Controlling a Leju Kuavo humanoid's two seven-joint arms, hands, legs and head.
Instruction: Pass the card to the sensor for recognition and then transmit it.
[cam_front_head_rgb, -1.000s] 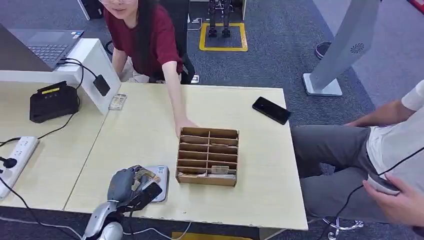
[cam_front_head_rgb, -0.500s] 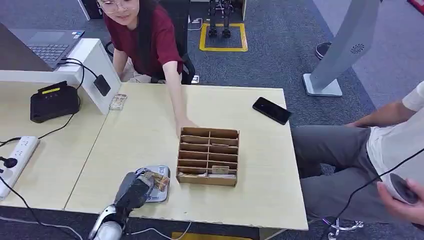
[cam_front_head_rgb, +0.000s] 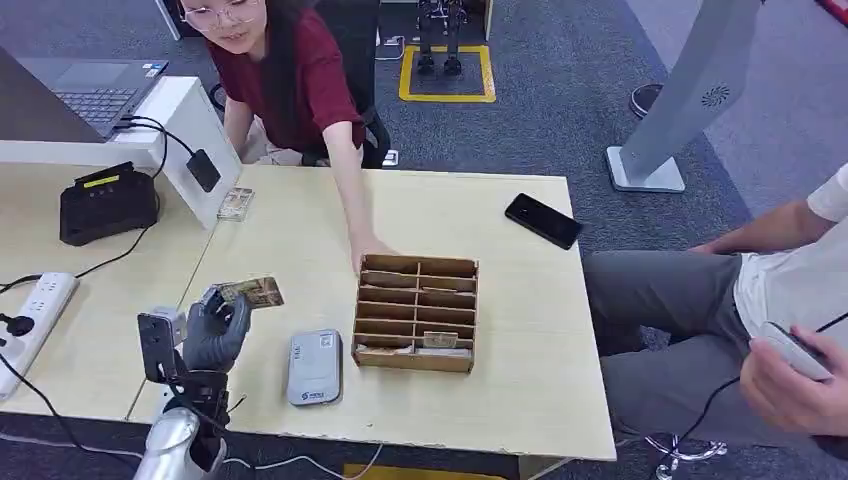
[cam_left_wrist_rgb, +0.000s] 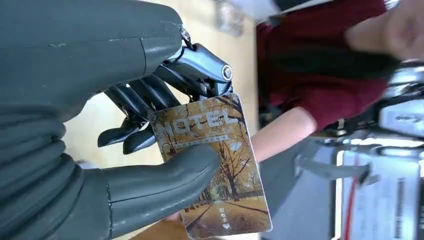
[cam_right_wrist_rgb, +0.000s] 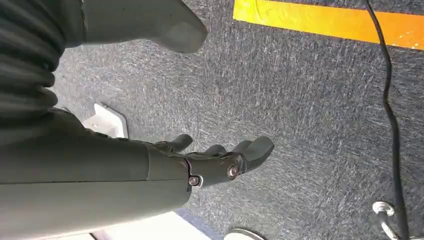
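Card (cam_left_wrist_rgb: 215, 165), a hotel key card printed with autumn trees, sits pinched between thumb and fingers of the left hand (cam_front_head_rgb: 215, 330) above the table (cam_front_head_rgb: 520, 390), beside the grey sensor (cam_front_head_rgb: 314, 367). Right hand (cam_right_wrist_rgb: 220, 160) hangs empty, fingers apart, over carpet.

Office corner with pale wooden tables on blue-grey carpet

A light wood table (cam_front_head_rgb: 470, 215) filled the frame's centre; grey carpet (cam_front_head_rgb: 560, 90) lay behind, a yellow floor marking (cam_front_head_rgb: 446, 96) at upper centre and a white kiosk stand (cam_front_head_rgb: 680, 110) at upper right.
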